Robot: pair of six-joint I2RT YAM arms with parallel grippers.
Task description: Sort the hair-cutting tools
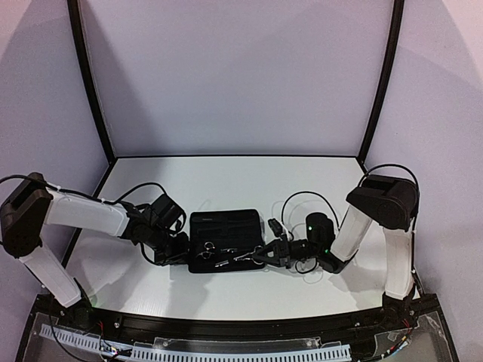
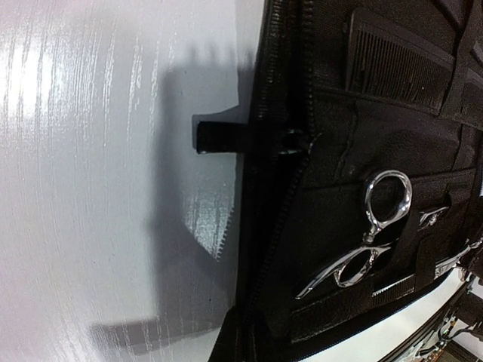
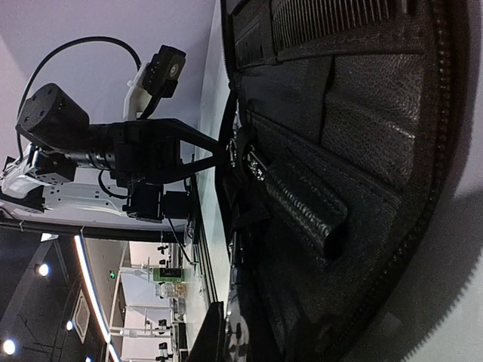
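Observation:
The black zip case (image 1: 226, 226) lies open at the table's middle. One silver scissors (image 1: 205, 249) sits tucked in a case strap and shows in the left wrist view (image 2: 373, 241). A black comb (image 2: 396, 64) is in a case slot, and its teeth show in the right wrist view (image 3: 332, 19). I cannot make out a second comb. My left gripper (image 1: 177, 245) is shut on the case's left zip edge (image 2: 253, 343). My right gripper (image 1: 260, 255) is low over the case's front right and shut on the second scissors (image 1: 230, 261), a silver glint between its fingers (image 3: 243, 335).
An empty elastic loop (image 3: 302, 204) lies on the case lining in front of the right gripper. A black pull tab (image 2: 223, 136) sticks out from the case's left edge. Purple walls and black frame posts (image 1: 90, 83) surround the white table (image 1: 226, 177).

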